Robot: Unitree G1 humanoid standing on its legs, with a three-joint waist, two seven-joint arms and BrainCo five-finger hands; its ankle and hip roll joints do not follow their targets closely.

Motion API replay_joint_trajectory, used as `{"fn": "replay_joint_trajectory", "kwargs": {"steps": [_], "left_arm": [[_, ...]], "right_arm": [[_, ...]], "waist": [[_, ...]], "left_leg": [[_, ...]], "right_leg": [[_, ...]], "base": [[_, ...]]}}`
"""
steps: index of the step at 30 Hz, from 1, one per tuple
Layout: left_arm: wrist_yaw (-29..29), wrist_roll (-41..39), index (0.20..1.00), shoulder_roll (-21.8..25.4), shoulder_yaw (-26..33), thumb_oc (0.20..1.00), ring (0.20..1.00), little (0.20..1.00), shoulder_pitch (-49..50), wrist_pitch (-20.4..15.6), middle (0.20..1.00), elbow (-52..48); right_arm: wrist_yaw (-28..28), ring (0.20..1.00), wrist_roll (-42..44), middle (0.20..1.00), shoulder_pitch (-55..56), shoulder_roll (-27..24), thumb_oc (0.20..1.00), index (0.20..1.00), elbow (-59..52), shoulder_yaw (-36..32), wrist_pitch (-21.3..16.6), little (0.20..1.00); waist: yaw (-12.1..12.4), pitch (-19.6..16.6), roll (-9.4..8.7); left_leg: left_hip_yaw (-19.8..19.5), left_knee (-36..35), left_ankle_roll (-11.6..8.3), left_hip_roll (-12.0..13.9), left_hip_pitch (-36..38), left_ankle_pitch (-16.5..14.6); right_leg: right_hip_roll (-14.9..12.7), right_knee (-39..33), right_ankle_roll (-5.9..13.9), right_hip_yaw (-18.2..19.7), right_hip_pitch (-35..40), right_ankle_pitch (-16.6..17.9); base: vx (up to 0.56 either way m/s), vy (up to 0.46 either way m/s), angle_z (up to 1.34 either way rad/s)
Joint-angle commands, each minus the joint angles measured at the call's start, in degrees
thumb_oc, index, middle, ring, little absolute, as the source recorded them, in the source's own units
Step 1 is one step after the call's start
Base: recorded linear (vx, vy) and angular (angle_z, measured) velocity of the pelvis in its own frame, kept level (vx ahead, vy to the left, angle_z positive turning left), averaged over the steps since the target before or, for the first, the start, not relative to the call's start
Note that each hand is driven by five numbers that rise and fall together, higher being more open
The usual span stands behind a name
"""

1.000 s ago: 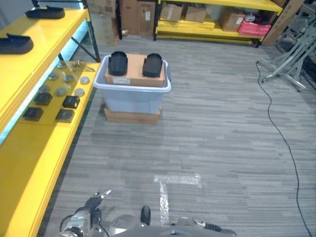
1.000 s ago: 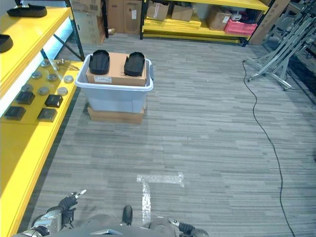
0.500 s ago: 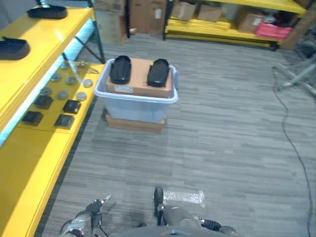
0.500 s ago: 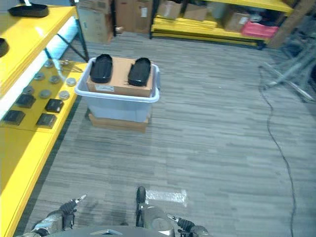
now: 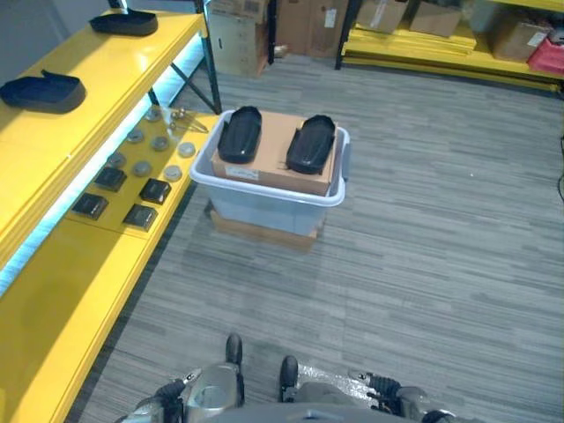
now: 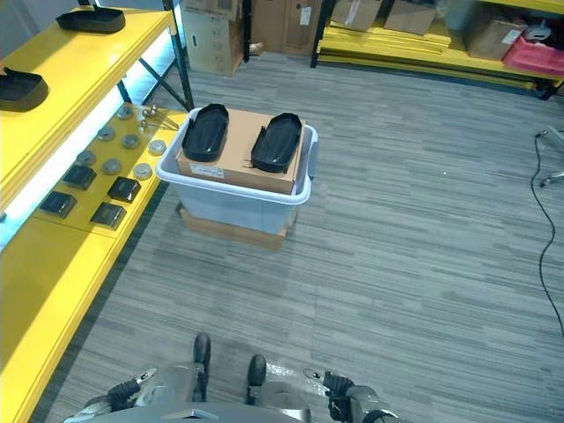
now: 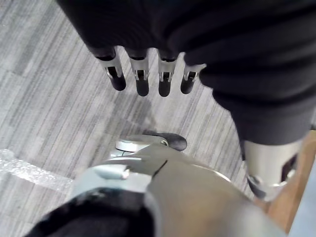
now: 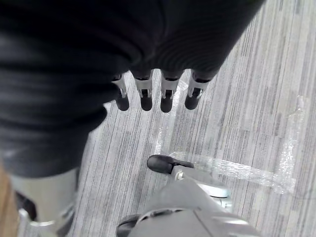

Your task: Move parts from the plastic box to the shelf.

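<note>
Pale plastic box (image 5: 264, 198) on a flat brown carton (image 5: 263, 233) on the grey floor (image 5: 423, 264), just beside the yellow shelf (image 5: 53, 291) to the robot's left. Inside the box, a brown cardboard box (image 5: 273, 159) reaching the rim, with two black parts on top: left part (image 5: 240, 135) and right part (image 5: 310, 144), side by side and apart, long axes pointing away from the robot. On the lower shelf level: four black square blocks (image 5: 119, 194) in two rows, several round grey discs (image 5: 150, 145) beyond them. On the upper shelf level: two further black parts (image 5: 42, 91), well apart. Yellow racking (image 5: 441, 53) with cartons across the far end of the floor. Left hand (image 7: 148, 74) hanging over the floor, fingers (image 7: 142, 85) straight and relaxed, holding nothing. Right hand (image 8: 158, 94) likewise over the floor, fingers (image 8: 167, 100) straight, empty, above a strip of clear tape (image 8: 237, 168) on the floor. Both hands well apart from the box
</note>
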Motion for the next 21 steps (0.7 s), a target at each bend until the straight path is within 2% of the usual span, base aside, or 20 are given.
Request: {"fn": "replay_joint_trajectory", "kwargs": {"steps": [1,5,8,9,12,13,15,18,19,20,21], "left_arm": [[-1.0,3.0,1.000,1.0,-1.2,1.000,1.000,1.000,0.7,-1.5,1.000,-0.8],[-0.9,3.9,1.000,1.5,-1.7,1.000,1.000,1.000,0.0,-0.8,1.000,-0.9],[-1.1,5.6,1.000,2.5,-2.5,1.000,1.000,1.000,-0.9,-0.8,1.000,-0.4],[-1.4,5.1,1.000,2.8,-2.9,1.000,1.000,1.000,-1.3,-1.4,1.000,-0.4],[-0.9,5.0,1.000,3.3,-3.9,1.000,1.000,1.000,-2.2,-1.3,1.000,-1.5],[-0.5,4.6,1.000,3.3,-4.2,1.000,1.000,1.000,-2.3,-1.4,1.000,-1.7],[0.0,2.6,1.000,3.5,-4.6,1.000,1.000,1.000,-2.4,-1.9,1.000,-2.3],[-0.4,1.6,1.000,4.1,-3.7,1.000,1.000,1.000,-3.0,-2.0,1.000,-3.3],[-0.4,1.6,1.000,4.1,-3.7,1.000,1.000,1.000,-3.0,-1.9,1.000,-3.3],[-0.6,1.3,1.000,4.1,-3.7,1.000,1.000,1.000,-3.1,-1.5,1.000,-3.3],[-0.7,1.2,1.000,4.0,-3.7,1.000,1.000,1.000,-3.1,-1.3,1.000,-3.2]], "right_arm": [[0.1,1.000,0.8,1.000,2.2,-1.8,1.000,1.000,-0.9,-0.5,-0.7,1.000],[0.0,1.000,4.4,1.000,2.2,-0.6,1.000,1.000,-0.9,-0.1,-2.3,1.000],[0.1,1.000,8.0,1.000,2.2,0.1,1.000,1.000,-1.8,-1.4,-3.1,1.000],[0.1,1.000,6.8,1.000,2.5,0.2,1.000,1.000,-2.3,-2.0,-3.5,1.000],[1.1,1.000,9.6,1.000,2.7,0.6,1.000,1.000,-2.5,-2.7,-3.5,1.000],[1.9,1.000,10.8,1.000,2.6,0.8,1.000,1.000,-2.4,-2.9,-3.4,1.000],[2.6,1.000,12.1,1.000,2.2,1.4,1.000,1.000,-2.3,-3.2,-3.7,1.000],[2.7,1.000,10.2,1.000,2.1,1.7,1.000,1.000,-1.9,-3.0,-5.3,1.000],[2.7,1.000,10.1,1.000,2.1,1.7,1.000,1.000,-1.9,-2.9,-5.4,1.000],[2.8,1.000,9.1,1.000,2.2,1.5,1.000,1.000,-1.9,-3.1,-5.5,1.000],[3.1,1.000,8.4,1.000,2.3,1.4,1.000,1.000,-1.9,-3.3,-5.5,1.000]], "waist": [[0.7,-2.0,-0.12],[0.8,-2.8,-0.18],[0.5,-3.3,0.25],[-0.2,-3.4,0.81],[-1.1,-3.0,1.82],[-1.1,-2.9,1.92],[-1.4,-2.5,2.07],[-2.6,-2.2,1.23],[-2.8,-2.2,1.10],[-3.8,-2.4,0.64],[-4.2,-2.5,0.61]], "left_leg": [[1.4,4.5,2.01,-0.1,0.9,-0.2],[2.0,4.3,3.75,-0.6,2.5,-1.9],[2.5,3.1,5.69,-1.2,5.4,-3.2],[3.1,2.3,6.68,-1.4,6.7,-3.8],[3.7,1.9,8.06,-1.6,8.6,-4.7],[3.9,1.9,8.24,-1.7,9.0,-5.0],[4.6,1.9,8.44,-1.7,9.9,-5.7],[5.1,2.5,7.52,-2.3,11.9,-7.6],[5.0,2.7,7.48,-2.4,12.3,-8.0],[4.4,2.5,7.52,-3.1,13.8,-9.3],[4.2,2.3,7.46,-3.2,14.6,-9.8]], "right_leg": [[-0.6,6.7,5.74,3.7,0.2,-7.5],[-1.6,9.5,6.02,2.5,-0.3,-9.1],[-3.3,16.9,7.18,0.6,-2.6,-9.8],[-4.5,23.0,8.32,0.4,-4.9,-8.6],[-6.4,33.3,10.32,0.9,-9.8,-5.3],[-7.0,34.0,10.51,0.8,-10.7,-4.7],[-7.9,31.9,10.77,0.5,-11.6,-3.4],[-7.6,16.0,11.03,0.1,-11.4,-2.1],[-7.6,14.4,11.16,0.3,-11.5,-1.6],[-7.7,10.8,12.02,1.9,-12.6,0.9],[-7.8,9.9,12.37,2.4,-13.0,1.9]], "base": [[0.19,0.148,0.13],[0.20,0.185,0.02],[0.24,0.250,0.03],[0.19,0.234,-0.08],[0.15,0.188,0.01],[0.15,0.136,0.05],[0.17,0.027,-0.13],[0.22,-0.082,-0.18],[0.29,-0.119,-0.05],[0.28,-0.108,-0.01],[0.30,-0.119,0.09]]}}
